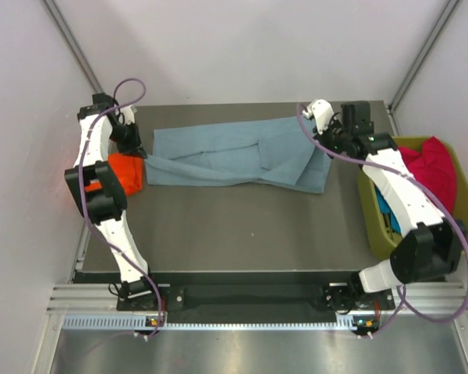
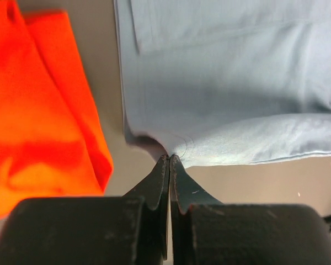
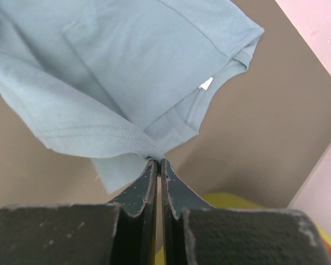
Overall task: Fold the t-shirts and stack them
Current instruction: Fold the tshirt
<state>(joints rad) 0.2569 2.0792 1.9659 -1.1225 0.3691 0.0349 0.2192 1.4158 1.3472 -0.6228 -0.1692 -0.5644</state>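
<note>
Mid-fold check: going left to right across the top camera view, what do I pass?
orange-red t-shirt → grey-blue t-shirt → olive-green bin, with the crimson-pink t-shirt heaped in it.

A dark grey-brown table (image 1: 242,226) stands between plain, pale white walls (image 1: 242,47), and a thin dark strut (image 1: 72,43) runs diagonally in each back corner. Along its near edge lies a silver aluminium rail (image 1: 249,300), and below that a brushed metal plate (image 1: 249,351). The light is soft and even.
</note>
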